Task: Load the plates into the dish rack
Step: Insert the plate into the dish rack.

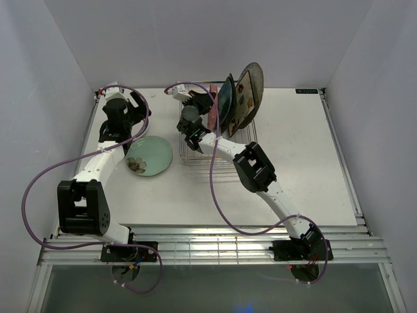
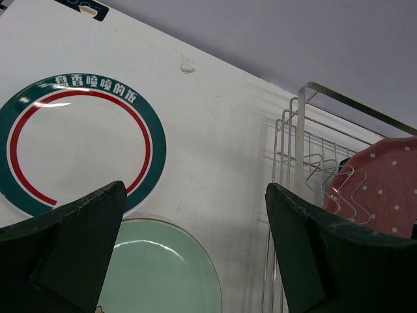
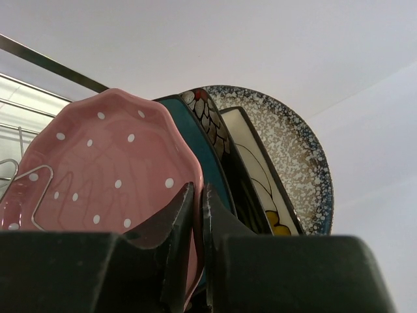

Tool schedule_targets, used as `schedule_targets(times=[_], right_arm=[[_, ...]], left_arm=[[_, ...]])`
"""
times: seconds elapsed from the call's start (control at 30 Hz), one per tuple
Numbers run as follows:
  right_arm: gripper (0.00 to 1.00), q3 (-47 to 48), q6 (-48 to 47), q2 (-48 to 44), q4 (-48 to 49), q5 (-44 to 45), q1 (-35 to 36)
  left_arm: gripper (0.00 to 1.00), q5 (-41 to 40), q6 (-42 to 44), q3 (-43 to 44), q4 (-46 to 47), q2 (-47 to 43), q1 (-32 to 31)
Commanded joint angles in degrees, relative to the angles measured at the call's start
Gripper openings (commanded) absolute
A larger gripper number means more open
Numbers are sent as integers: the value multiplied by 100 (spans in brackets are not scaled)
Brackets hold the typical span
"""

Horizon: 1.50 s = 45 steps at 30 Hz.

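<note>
Five plates stand on edge in the wire dish rack (image 1: 220, 145): speckled grey (image 3: 296, 150), cream floral (image 3: 257, 169), black floral (image 3: 210, 111), teal (image 3: 199, 140) and, nearest, pink dotted (image 3: 104, 169). My right gripper (image 3: 199, 195) is shut on the pink plate's rim (image 1: 213, 112), at the rack's left side. The mint floral plate (image 1: 148, 155) lies flat on the table left of the rack. A white teal-rimmed plate (image 2: 78, 143) lies flat beyond it, hidden under my left arm in the top view. My left gripper (image 2: 195, 189) hangs open and empty above the two flat plates.
The rack's near half (image 1: 208, 156) holds no plates. The rack's upright wire frame (image 2: 300, 143) stands just right of the left gripper. White walls close in the table on the left, far and right sides.
</note>
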Motion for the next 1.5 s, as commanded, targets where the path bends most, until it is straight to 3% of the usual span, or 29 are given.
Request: schedule_targets(times=[0.0, 0.3, 0.5, 0.57, 0.6, 0.8, 1.1, 1.47], right_arm=[[14, 121, 200, -228, 313, -54, 34], [20, -239, 815, -553, 146, -115, -151], [31, -775, 1473, -949, -30, -238, -186], [41, -845, 1527, -1001, -56, -255, -195], [52, -846, 1562, -993, -74, -273, -195], [71, -845, 1528, -1028, -30, -256, -204], [73, -1196, 2475, -1660, -785, -387, -195], [73, -2821, 4594, -3470, -2112, -1230, -178]], left_arm=[[98, 94, -51, 165, -7, -180, 46], [98, 190, -51, 147, 11, -154, 55], [98, 216, -42, 165, -15, -127, 55], [98, 225, -42, 165, -7, -136, 55], [98, 217, -42, 165, 2, -145, 55], [98, 226, -42, 156, 2, -145, 55], [98, 234, -25, 139, 37, -128, 55], [98, 243, 19, 156, 73, 4, 55]])
